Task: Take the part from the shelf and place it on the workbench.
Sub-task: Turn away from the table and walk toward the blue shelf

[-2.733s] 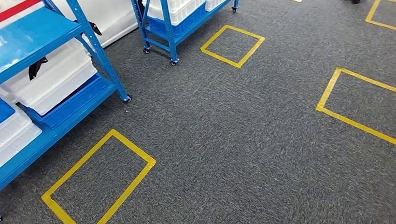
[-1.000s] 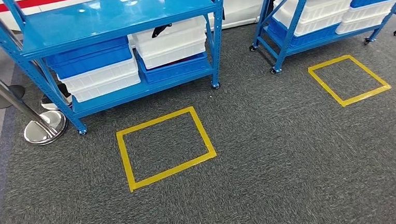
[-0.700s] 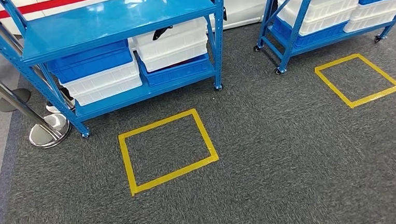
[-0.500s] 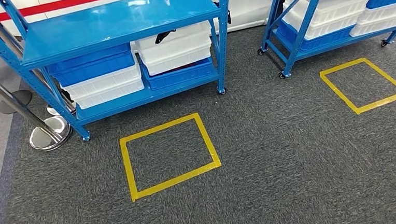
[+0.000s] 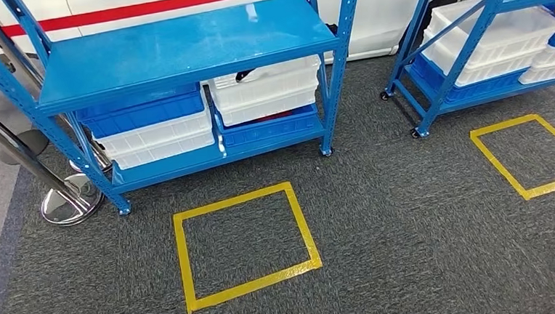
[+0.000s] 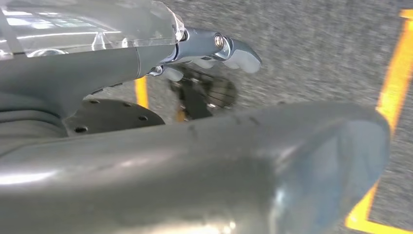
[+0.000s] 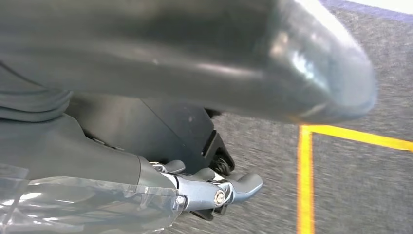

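A blue metal shelf [image 5: 181, 50] stands ahead in the head view. On its lower level, a white bin [image 5: 267, 92] sits on a blue bin [image 5: 273, 128], and a black part [image 5: 244, 74] pokes out of the white bin's top. Beside them a blue bin [image 5: 144, 110] rests on white bins [image 5: 161, 139]. My left hand [image 6: 209, 161] hangs over the carpet with its fingers [image 6: 229, 48] stretched out and nothing in it. My right hand [image 7: 170, 73] also hangs down, fingers [image 7: 234, 187] extended and holding nothing.
A yellow tape square [image 5: 243, 243] marks the grey carpet in front of the shelf. A second blue shelf [image 5: 484, 13] with white bins stands to the right, behind another tape square [image 5: 529, 156]. A chrome stanchion base [image 5: 70, 199] sits at the shelf's left leg.
The camera has turned and come nearer. The shelf with the bins has come round from the left to straight ahead and now looks larger and lower in the picture.
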Controlling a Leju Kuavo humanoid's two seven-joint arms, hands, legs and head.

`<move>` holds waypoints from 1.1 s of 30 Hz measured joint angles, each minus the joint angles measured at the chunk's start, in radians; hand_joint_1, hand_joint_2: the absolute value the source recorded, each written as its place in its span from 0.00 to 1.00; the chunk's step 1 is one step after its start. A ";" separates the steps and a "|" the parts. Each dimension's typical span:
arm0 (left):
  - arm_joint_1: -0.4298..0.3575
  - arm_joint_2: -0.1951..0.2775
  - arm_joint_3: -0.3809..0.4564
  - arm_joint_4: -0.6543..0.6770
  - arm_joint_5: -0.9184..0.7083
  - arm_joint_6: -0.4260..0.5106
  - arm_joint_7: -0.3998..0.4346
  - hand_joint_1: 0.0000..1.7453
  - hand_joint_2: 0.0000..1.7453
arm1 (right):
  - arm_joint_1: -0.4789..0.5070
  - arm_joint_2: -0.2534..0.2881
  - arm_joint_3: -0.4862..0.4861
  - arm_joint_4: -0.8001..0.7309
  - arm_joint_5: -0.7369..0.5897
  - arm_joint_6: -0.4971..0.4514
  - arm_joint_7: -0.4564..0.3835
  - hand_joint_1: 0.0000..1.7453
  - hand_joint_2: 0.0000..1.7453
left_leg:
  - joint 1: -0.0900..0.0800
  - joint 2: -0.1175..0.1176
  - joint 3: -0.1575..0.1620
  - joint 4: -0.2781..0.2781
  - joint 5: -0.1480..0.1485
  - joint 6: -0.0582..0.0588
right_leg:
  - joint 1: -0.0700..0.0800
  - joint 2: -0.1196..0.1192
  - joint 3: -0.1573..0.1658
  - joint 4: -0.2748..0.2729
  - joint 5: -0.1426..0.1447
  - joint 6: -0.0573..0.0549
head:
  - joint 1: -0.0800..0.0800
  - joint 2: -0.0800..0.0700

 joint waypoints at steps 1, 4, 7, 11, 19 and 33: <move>0.000 0.000 0.000 0.000 0.000 -0.002 -0.002 0.00 0.00 | 0.002 -0.002 0.000 0.001 -0.001 0.001 -0.001 0.00 0.00 | -0.002 -0.003 0.021 0.005 -0.022 -0.004 | 0.002 0.001 -0.009 -0.055 0.104 -0.006 | 0.000 0.000; -0.010 -0.001 0.000 -0.003 -0.001 -0.004 -0.009 0.00 0.00 | -0.005 -0.004 -0.001 0.001 -0.003 0.007 -0.006 0.00 0.00 | -0.008 -0.008 0.053 0.025 -0.065 -0.023 | 0.009 0.006 -0.017 -0.108 0.274 -0.027 | 0.000 0.000; -0.024 -0.002 0.000 -0.003 -0.001 0.000 -0.012 0.00 0.00 | -0.016 -0.004 -0.001 -0.001 -0.006 0.005 -0.009 0.00 0.00 | -0.005 0.001 -0.029 0.171 -0.004 -0.042 | 0.005 0.005 0.007 -0.116 0.249 -0.048 | 0.000 0.000; -0.024 -0.002 0.000 -0.004 -0.001 0.006 -0.009 0.00 0.00 | -0.012 -0.004 -0.001 -0.001 0.000 -0.001 -0.016 0.00 0.00 | 0.003 0.018 -0.168 0.325 -0.117 -0.061 | 0.003 0.007 0.057 -0.133 0.214 -0.057 | 0.000 0.000; -0.020 -0.002 0.001 -0.004 -0.002 0.015 -0.008 0.00 0.00 | -0.010 -0.004 -0.001 -0.001 0.005 0.016 -0.020 0.00 0.00 | -0.004 0.031 -0.160 0.054 0.063 -0.031 | 0.007 0.005 0.115 -0.135 0.168 -0.032 | 0.000 0.000; -0.025 -0.013 0.001 -0.007 -0.005 0.015 -0.002 0.00 0.00 | -0.006 -0.010 -0.001 0.000 0.002 0.032 -0.013 0.00 0.00 | -0.003 0.015 -0.123 0.032 0.062 -0.013 | 0.011 0.008 0.117 -0.135 0.167 -0.020 | 0.000 0.000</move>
